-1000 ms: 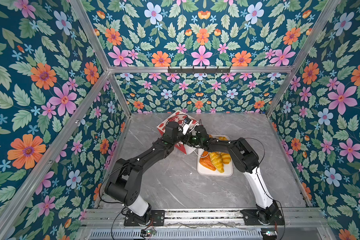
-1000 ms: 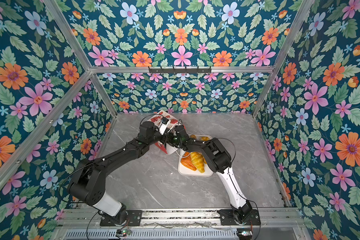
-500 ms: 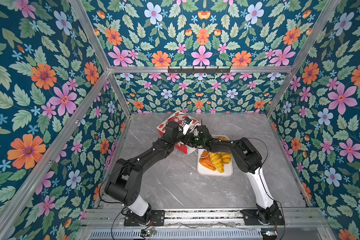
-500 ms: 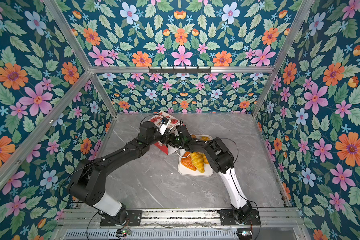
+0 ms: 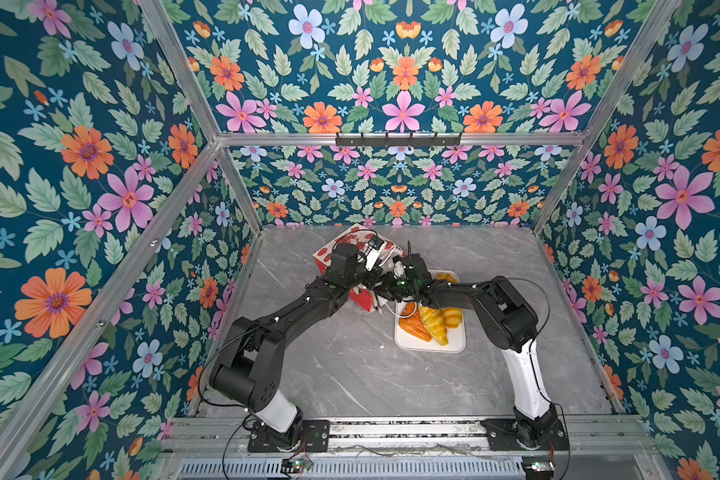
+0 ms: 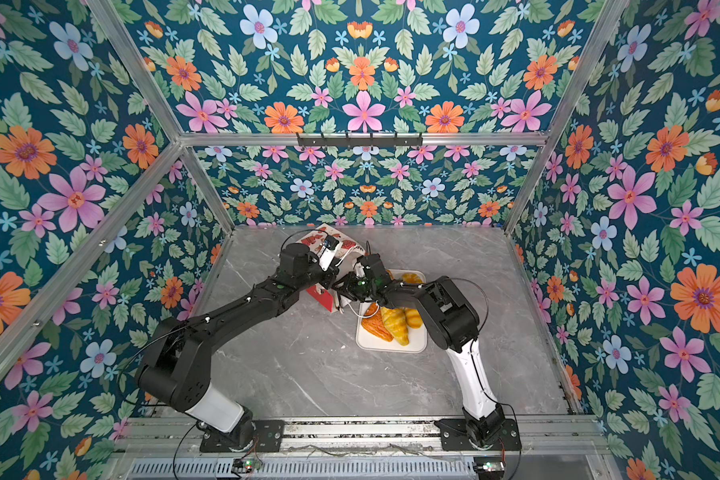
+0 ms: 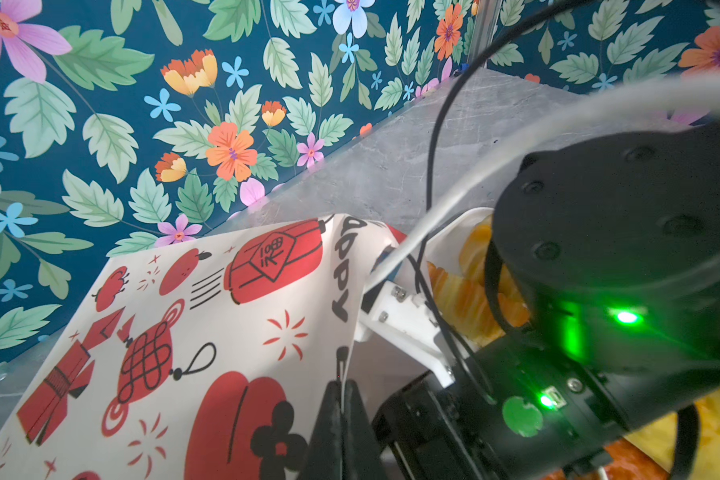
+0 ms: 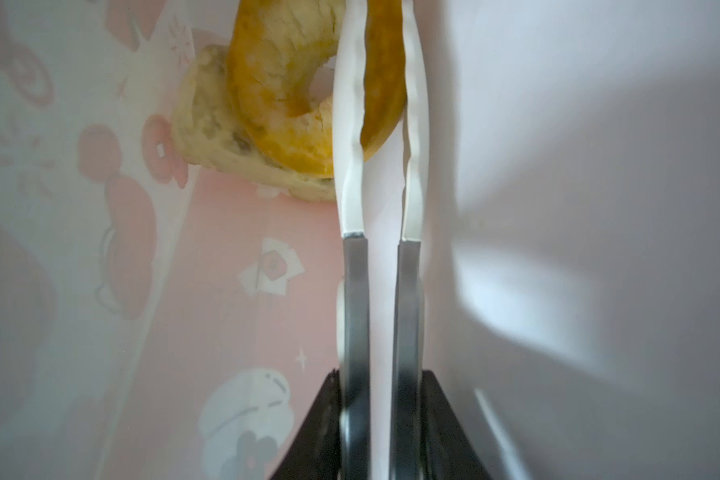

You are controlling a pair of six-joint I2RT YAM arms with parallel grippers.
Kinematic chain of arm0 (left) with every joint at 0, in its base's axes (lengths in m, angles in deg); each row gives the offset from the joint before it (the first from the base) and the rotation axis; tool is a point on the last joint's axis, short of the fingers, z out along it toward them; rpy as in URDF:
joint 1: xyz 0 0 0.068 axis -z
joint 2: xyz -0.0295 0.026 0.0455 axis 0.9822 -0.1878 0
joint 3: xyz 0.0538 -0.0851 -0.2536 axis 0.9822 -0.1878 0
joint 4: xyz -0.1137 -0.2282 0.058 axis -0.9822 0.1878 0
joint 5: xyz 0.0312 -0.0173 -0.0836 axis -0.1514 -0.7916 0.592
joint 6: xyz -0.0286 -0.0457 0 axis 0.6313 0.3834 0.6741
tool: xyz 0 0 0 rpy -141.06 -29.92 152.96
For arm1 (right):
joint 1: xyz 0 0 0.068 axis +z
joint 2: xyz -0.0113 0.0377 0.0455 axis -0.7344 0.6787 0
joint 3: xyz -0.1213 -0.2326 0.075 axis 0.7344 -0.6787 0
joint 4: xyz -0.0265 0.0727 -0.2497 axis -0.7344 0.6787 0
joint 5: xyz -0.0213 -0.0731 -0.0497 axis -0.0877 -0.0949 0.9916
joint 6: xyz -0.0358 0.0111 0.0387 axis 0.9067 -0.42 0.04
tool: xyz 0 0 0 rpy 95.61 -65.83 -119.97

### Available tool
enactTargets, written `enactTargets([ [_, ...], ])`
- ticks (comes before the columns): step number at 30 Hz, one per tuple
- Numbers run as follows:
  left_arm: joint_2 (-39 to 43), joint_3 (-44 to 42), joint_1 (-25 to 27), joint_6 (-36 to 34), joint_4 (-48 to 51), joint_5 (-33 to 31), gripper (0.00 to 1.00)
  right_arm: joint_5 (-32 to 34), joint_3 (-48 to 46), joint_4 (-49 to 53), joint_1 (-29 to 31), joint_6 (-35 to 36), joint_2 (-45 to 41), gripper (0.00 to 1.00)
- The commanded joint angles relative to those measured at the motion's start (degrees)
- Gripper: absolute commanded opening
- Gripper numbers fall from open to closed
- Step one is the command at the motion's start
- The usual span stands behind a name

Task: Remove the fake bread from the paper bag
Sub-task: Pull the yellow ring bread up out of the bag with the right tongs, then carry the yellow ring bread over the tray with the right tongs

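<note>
Partly done, by my read: several pieces of fake bread already lie on the white tray (image 5: 429, 345) on the counter (image 5: 350, 374), among them a croissant (image 5: 433, 326), an orange puff (image 5: 412, 326) and a round bun (image 5: 452, 318). At least two pieces are left inside. The paper bag (image 5: 360, 300) lies on its side just beside the tray, with its mouth toward it. The left gripper (image 7: 341, 388) has its jaws pinched tight on the paper edge at the bag's mouth, holding it up. The right gripper (image 8: 381, 37) is deep inside the bag. Its long white-tipped fingers (image 8: 350, 124) sit either side of the rim of the ring (image 8: 275, 83), and the jaws look clamped on it. Still to do: pull the ring out, then get the pale roll (image 8: 208, 137) tucked behind it at the bag's far end. The ring is golden yellow, crusty-looking with whitish patches, and stands on edge against the bag wall. The bag is white with red lantern and knot prints, which show through pink from inside.
</note>
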Motion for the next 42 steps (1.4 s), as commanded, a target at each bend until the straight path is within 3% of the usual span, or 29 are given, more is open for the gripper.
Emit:
enactTargets([
  [1,0.6,0.0,0.0,-0.8,0.3,0.0,0.00,-1.4,-1.3,-0.5,0.0,2.4,-2.2,0.03],
  [14,0.1,0.5,-0.2,-1.3,0.4,0.0,0.00,0.6,-4.6,14.1,0.0,10.7,-11.2,0.00],
  [29,-0.1,-1.2,-0.1,-1.3,-0.9,-0.4,0.00,9.3,-8.0,33.7,0.0,24.2,-22.5,0.00],
  [42,-0.5,-2.0,-0.3,-1.3,-2.7,-1.1,0.00,17.0,-7.8,47.9,0.0,31.6,-29.9,0.00],
])
